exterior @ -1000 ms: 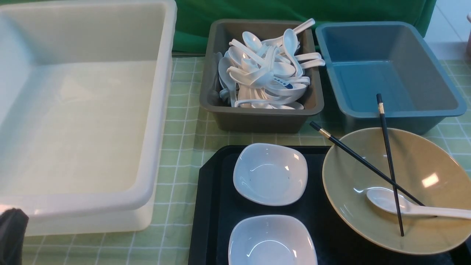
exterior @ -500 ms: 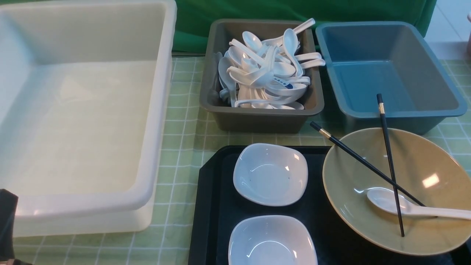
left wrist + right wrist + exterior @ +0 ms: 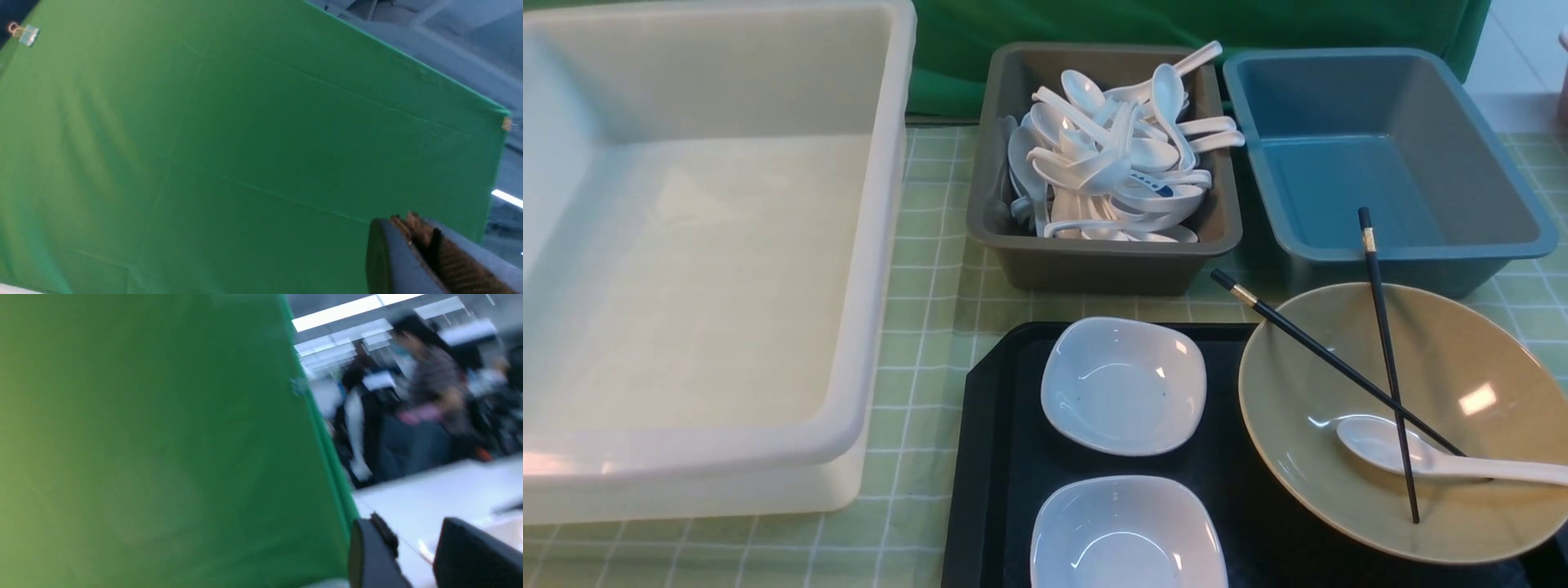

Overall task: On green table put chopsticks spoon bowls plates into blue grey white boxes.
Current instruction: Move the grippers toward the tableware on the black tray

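Observation:
A large olive bowl [image 3: 1486, 359] sits on the black tray [image 3: 1001, 457] at the right. It holds two black chopsticks [image 3: 1382, 327] and a white spoon [image 3: 1388, 451]. Two small white square bowls stand on the tray, one behind [image 3: 1123, 385] and one in front [image 3: 1125, 535]. The white box [image 3: 866, 269] is at the left, the grey box [image 3: 1094, 265] full of white spoons in the middle, the blue box [image 3: 1388, 163] empty at the right. Neither gripper shows in the front view. My left gripper [image 3: 402, 220] is shut and empty, facing the green backdrop. My right gripper [image 3: 408, 533] is open and empty.
A green checked cloth [image 3: 923, 327] covers the table. A green backdrop [image 3: 947, 49] hangs behind the boxes. The right wrist view shows blurred people and a white table past the backdrop's edge.
The dark left arm at the bottom left corner of the front view has dropped out of the picture. Nothing on the table has moved.

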`<act>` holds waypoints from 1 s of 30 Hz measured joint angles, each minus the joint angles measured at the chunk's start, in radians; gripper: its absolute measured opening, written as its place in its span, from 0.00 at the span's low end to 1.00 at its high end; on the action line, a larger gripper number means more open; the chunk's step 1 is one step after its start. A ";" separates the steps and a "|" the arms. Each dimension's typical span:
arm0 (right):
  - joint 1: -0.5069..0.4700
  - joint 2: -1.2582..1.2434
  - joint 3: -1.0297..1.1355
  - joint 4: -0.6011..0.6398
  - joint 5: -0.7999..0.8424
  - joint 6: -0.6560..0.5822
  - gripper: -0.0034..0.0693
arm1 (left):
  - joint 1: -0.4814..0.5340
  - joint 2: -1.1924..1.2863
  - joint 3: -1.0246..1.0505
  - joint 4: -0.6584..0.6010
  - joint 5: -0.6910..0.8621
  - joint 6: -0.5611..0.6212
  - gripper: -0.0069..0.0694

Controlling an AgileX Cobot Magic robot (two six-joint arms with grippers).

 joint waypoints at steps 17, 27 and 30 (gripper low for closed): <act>0.016 0.529 -0.164 0.363 0.596 -0.632 0.37 | -0.133 0.454 -0.216 -0.113 0.854 0.010 0.09; 0.159 0.861 -0.222 0.609 0.699 -1.024 0.46 | -0.272 0.462 -0.217 -0.719 0.860 0.641 0.09; 0.232 0.962 -0.248 0.609 0.686 -1.110 0.57 | -0.298 0.462 -0.219 -0.901 0.860 0.883 0.09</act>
